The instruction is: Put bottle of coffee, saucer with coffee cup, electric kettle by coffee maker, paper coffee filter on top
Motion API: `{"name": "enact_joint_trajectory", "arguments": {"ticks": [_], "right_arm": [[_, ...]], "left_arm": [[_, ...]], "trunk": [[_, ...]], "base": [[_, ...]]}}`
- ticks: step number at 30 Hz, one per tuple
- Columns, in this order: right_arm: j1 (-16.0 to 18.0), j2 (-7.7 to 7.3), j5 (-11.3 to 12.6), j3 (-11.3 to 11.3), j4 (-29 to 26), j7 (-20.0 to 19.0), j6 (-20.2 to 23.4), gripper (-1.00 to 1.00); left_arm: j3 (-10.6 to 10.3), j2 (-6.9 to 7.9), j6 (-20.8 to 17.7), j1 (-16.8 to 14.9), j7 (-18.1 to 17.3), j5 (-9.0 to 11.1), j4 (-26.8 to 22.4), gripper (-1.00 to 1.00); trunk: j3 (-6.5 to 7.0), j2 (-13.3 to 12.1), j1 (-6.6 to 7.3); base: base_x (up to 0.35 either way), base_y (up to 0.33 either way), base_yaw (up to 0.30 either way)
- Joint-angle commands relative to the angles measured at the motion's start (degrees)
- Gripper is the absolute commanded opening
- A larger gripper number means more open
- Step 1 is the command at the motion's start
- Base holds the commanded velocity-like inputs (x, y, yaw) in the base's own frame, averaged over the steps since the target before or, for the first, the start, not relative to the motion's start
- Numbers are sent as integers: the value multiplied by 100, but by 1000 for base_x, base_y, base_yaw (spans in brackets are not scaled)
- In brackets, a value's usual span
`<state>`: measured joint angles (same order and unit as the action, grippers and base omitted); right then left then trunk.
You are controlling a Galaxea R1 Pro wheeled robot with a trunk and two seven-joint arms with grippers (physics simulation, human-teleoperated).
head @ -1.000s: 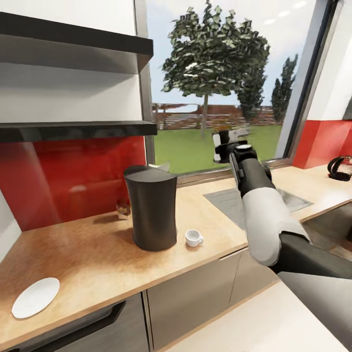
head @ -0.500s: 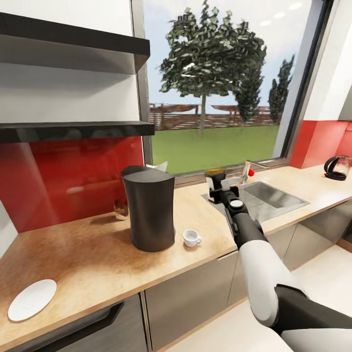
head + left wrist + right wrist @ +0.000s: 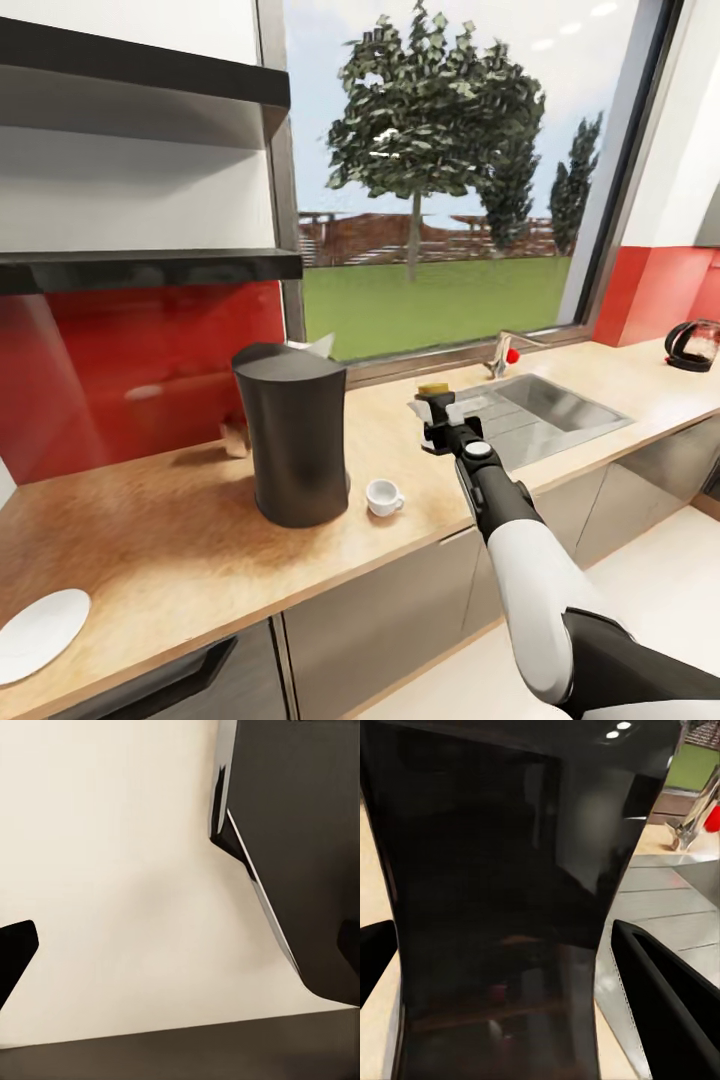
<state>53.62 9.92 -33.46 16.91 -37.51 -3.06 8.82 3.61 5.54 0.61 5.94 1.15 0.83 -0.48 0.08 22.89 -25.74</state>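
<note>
Reaching out over the counter (image 3: 180, 540), the right tool (image 3: 437, 412) holds a small dark bottle of coffee (image 3: 434, 398) with a yellowish band, closed around its waist. It hangs just above the counter near the near-left corner of the grey sink (image 3: 560, 405), likely being carried toward the coffee maker (image 3: 292, 435) so it can stand beside it. In the right wrist view the bottle (image 3: 510, 900) sits dark and glossy between the two black fingers (image 3: 667, 997).

The coffee maker, a tall dark cylinder, stands mid-counter, with what may be the white paper filter (image 3: 322, 345) peeking out behind its top; the view is too poor to be sure. A tiny white cup (image 3: 382, 496) sits just beside the coffee maker's base, toward the front edge. The white saucer (image 3: 38, 634) lies well apart, near the counter's far left front edge, so cup and saucer are not yet paired. The kettle (image 3: 695, 345) rests far along the counter's right end.

The left wrist view shows pale floor and a dark panel; whether the left tool is open or closed cannot be told.
</note>
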Motion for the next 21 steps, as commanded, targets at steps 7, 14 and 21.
{"name": "enact_joint_trajectory", "arguments": {"ticks": [7, 14, 21], "right_arm": [[-9, 8, -57, 40, 1, -28, 5, -100], [-25, 8, -61, 40, 51, -28, -185, -100], [-98, 8, -64, 34, 59, -28, -446, -100]], "left_arm": [[59, 0, 0, 3, 7, 5, 3, 100], [57, 8, -49, 3, 27, 5, 12, 100], [49, 8, -211, 3, 34, 5, 13, 100]], "trunk": [[26, 2, -4], [66, 2, -4], [107, 2, -4]], "base": [[240, -168, 124], [170, -244, 199], [88, -296, 201]]}}
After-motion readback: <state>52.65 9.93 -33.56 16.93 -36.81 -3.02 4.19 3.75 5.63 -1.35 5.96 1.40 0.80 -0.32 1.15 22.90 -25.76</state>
